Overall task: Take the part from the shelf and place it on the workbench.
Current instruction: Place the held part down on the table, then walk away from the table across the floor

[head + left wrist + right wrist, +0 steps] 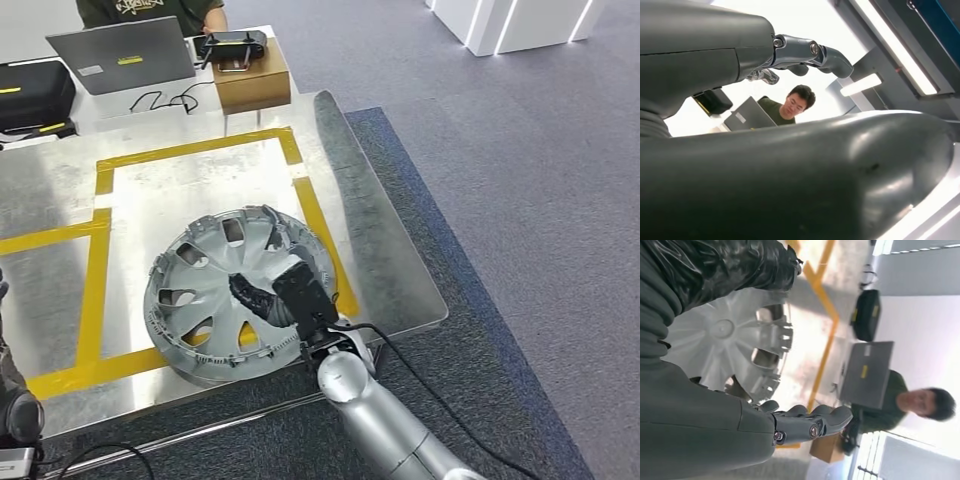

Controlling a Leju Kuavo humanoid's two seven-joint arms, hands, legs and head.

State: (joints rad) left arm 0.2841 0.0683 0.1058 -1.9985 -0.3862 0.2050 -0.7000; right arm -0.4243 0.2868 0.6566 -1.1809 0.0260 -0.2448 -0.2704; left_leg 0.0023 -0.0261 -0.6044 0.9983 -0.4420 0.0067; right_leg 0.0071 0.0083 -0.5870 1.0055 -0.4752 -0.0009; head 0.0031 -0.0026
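Silver plastic wheel cover with spoke cutouts (226, 295) lying flat on the shiny metal workbench top (189, 190), inside the yellow tape rectangle (94, 275) but overlapping its near strip and close to its right-hand strip. Near rim of the cover close to the bench's front edge; bare metal open behind it up to the far tape line, and more to the left beyond the tape. Right of the bench, its rounded corner, then dark mat and grey carpet, wide and unobstructed.

Right hand (281, 297) reaching in from the near right on a silver arm, dark fingers (249, 295) laid over the cover's hub area, black wrist block above the rim. From the right wrist view, dark fingers (753, 262) pressed on the cover (723, 335), thumb (810, 422) stretched out free beside it; whether anything is truly gripped cannot be told.

Left hand (798, 57) low by the near left corner, thumb extended, other fingers curled loosely, nothing in it.

Behind the bench: grey laptop (121, 55) bearing a small yellow sticker, black case (34, 95), brown cardboard box (251, 80) with a black controller (234, 44) on top, person in a dark green shirt (151, 10). Shirt lettering too partial to read.
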